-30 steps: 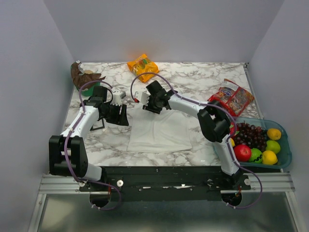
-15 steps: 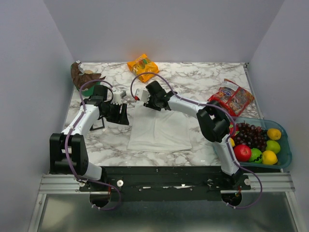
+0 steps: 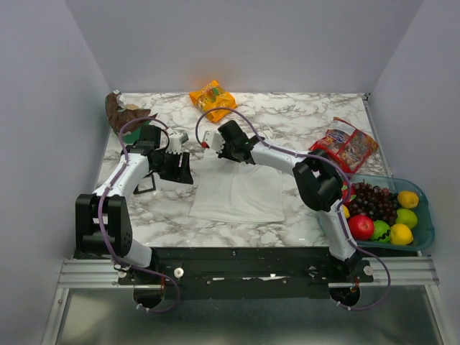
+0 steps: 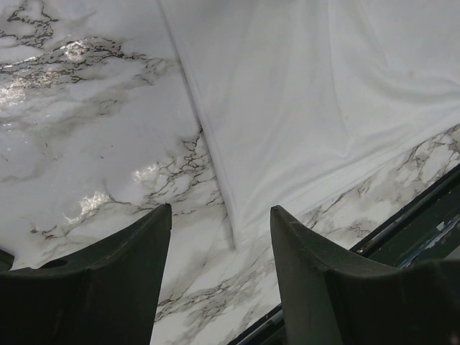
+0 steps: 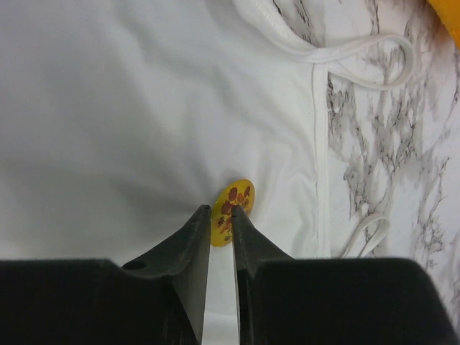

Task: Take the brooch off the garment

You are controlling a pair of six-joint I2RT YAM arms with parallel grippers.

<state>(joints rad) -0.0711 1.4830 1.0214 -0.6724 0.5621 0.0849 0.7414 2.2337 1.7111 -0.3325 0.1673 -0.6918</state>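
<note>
The white garment (image 3: 237,190) lies flat on the marble table in front of both arms. My right gripper (image 3: 219,152) is over its far edge and is closing over the brooch (image 5: 234,200), a small yellow disc with reddish marks. In the right wrist view the disc lies on the cloth (image 5: 108,108) at the fingertips, and the straps (image 5: 359,50) lie to the right. My left gripper (image 3: 183,169) is open and empty over the garment's left edge (image 4: 309,93); in its own view the gripper (image 4: 221,208) has nothing between its fingers.
An orange snack bag (image 3: 213,100) lies at the back, a red snack bag (image 3: 346,147) at the right. A blue tray (image 3: 425,215) of fruit stands at the near right. A black square frame (image 3: 146,187) and a brown-green object (image 3: 123,115) are at the left.
My right gripper has shifted slightly toward the back right and is closing over the brooch. My left gripper has stayed where it was.
</note>
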